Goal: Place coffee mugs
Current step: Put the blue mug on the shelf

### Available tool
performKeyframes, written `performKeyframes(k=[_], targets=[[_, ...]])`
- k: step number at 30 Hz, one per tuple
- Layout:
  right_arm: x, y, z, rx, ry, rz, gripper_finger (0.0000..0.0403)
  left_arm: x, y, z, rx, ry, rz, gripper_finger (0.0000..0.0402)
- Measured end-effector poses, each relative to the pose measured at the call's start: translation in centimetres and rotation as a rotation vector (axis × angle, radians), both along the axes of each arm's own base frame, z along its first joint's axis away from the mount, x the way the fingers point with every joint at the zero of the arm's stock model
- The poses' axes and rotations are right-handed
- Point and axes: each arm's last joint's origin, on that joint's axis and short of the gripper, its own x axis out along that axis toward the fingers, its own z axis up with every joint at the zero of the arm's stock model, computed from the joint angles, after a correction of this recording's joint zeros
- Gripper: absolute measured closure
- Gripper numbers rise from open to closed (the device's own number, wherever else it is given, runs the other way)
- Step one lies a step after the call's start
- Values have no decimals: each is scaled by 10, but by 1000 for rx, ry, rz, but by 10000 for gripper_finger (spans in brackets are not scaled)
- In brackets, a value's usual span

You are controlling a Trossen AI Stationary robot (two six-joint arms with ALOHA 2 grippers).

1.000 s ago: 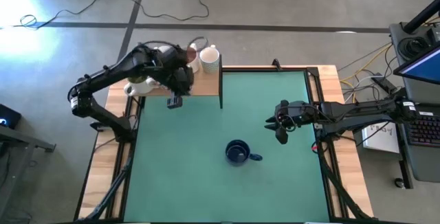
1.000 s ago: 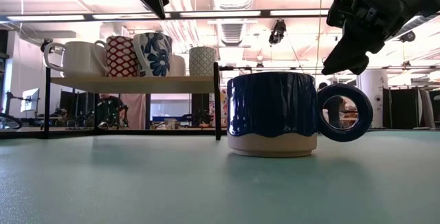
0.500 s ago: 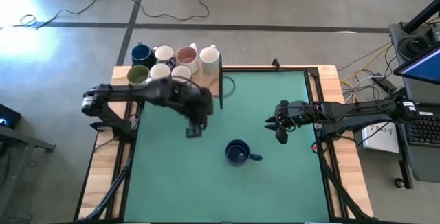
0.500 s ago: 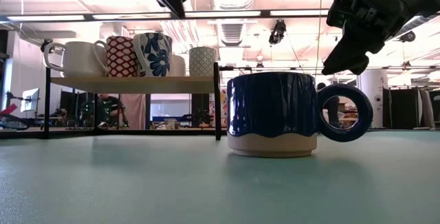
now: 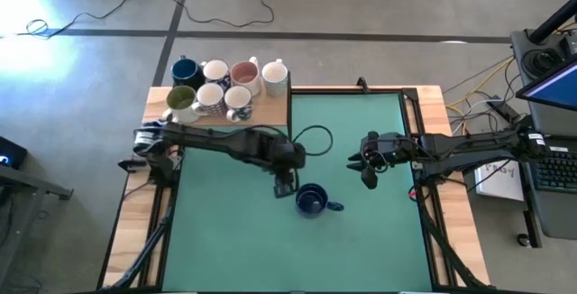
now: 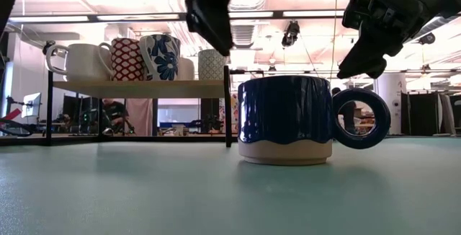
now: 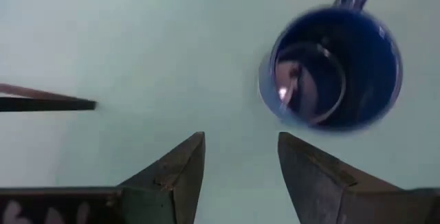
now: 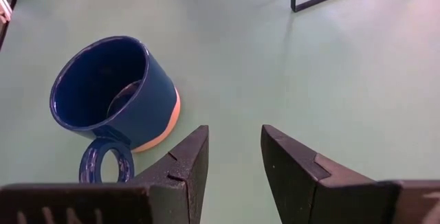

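Swung out from the shelf, left gripper (image 5: 285, 188) hovers empty, fingers apart, beside the blue mug (image 5: 312, 201).

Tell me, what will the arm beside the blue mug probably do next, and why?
Probably the left gripper will ease down and sideways until its open jaws straddle the rim of the dark blue mug. That mug stands alone on the green mat, while seven mugs already sit on the shelf. The gripper hangs just beside it, holding nothing. The right gripper waits farther off.
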Motion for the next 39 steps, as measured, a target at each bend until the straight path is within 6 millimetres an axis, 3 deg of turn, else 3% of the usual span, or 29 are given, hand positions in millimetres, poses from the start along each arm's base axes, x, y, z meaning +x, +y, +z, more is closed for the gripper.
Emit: performKeyframes(k=[7,15,30,34,39], targets=[[0,0,0,0,0,0,280,22,-10,-23,-69,-42,106,233],[0,0,0,0,0,0,280,33,-26,-51,-54,-3,155,233],[0,0,0,0,0,0,280,47,-26,-79,-4,-2,203,234],[0,0,0,0,0,0,280,48,-26,-81,8,0,170,252],[0,0,0,0,0,0,280,48,-27,-81,10,7,125,312]])
